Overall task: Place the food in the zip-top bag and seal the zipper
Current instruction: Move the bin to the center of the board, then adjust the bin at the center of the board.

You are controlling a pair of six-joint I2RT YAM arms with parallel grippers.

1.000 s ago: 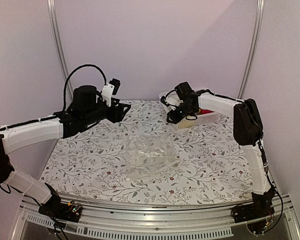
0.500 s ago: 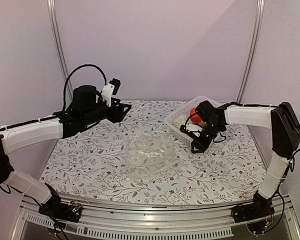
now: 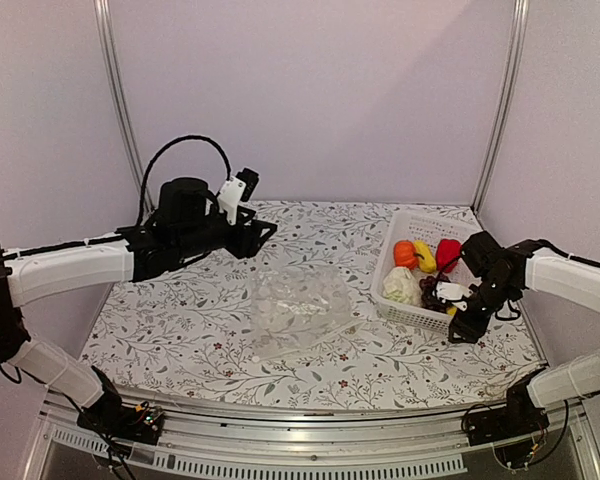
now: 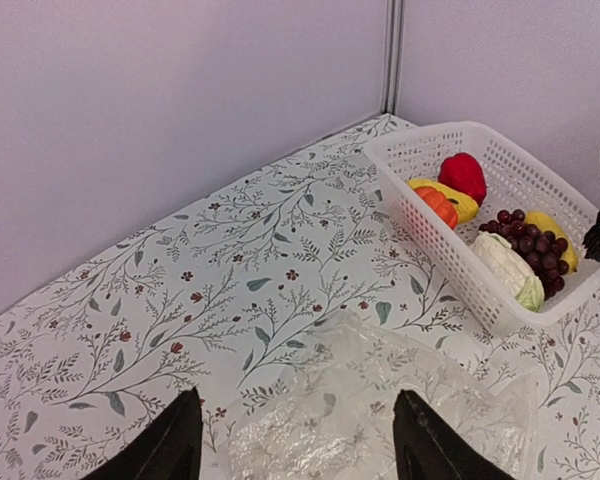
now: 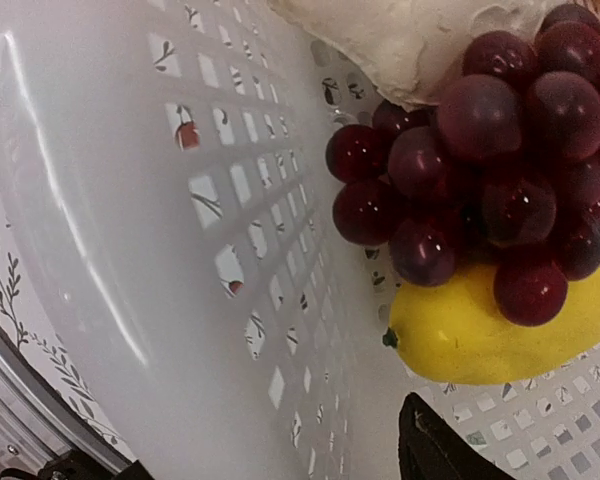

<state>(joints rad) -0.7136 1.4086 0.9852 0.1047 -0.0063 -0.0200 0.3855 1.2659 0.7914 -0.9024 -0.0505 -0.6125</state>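
The right tool (image 3: 463,312) hangs at the basket (image 3: 408,314) corner beside the grape bunch (image 5: 480,170), opening indeterminate; it should probably centre over the bunch. The left tool (image 4: 298,440) stands open near the zip-top bag (image 3: 295,305).

Legible text, labels, brands, numbers, signs: none in any view.
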